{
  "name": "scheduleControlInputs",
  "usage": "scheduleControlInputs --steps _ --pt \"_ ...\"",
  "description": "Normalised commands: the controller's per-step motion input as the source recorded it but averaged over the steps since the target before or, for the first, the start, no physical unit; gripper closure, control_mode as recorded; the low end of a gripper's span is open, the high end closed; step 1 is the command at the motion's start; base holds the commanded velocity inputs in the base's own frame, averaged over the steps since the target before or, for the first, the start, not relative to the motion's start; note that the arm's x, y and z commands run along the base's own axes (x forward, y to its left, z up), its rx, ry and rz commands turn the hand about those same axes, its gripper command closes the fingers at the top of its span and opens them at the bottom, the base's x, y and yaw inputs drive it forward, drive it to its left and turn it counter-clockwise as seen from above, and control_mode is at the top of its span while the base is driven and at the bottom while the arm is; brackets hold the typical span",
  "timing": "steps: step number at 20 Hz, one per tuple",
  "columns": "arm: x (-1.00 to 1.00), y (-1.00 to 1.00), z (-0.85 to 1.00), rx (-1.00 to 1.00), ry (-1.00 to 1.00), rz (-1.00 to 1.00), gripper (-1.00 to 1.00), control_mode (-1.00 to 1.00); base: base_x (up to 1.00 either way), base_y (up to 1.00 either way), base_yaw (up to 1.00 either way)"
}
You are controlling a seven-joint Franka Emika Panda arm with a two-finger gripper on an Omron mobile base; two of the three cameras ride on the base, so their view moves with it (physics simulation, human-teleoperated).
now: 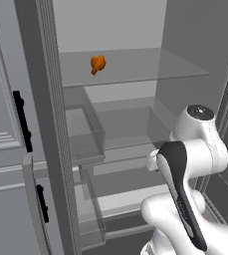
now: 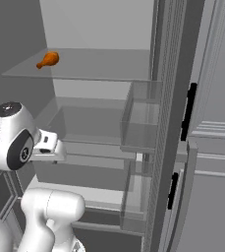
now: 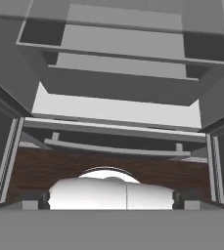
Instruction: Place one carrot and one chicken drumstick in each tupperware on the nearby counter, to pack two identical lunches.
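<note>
The orange-brown chicken drumstick [image 1: 97, 63] lies on the upper glass shelf [image 1: 150, 67], well above the released, empty-jawed gripper [image 3: 111, 199] (aimed downward).

Both base views flank the open fridge [image 1: 135, 99] closely

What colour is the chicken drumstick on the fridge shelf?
Orange-brown. The chicken drumstick shows best in the right base view.
</note>
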Motion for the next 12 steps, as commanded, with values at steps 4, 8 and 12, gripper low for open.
scheduleControlInputs --steps 4,8,12 --pt "-0.02 -0.03 0.49 0.01 -0.36 0.02 -1.00 -1.00 0.00 0.00 0.00" --pt "0.06 0.00 1.00 0.13 -0.09 0.00 -1.00 -1.00 0.00 0.00 0.00" --pt "0.35 0.02 1.00 0.24 0.00 0.00 -1.00 -1.00 0.00 0.00 0.00"
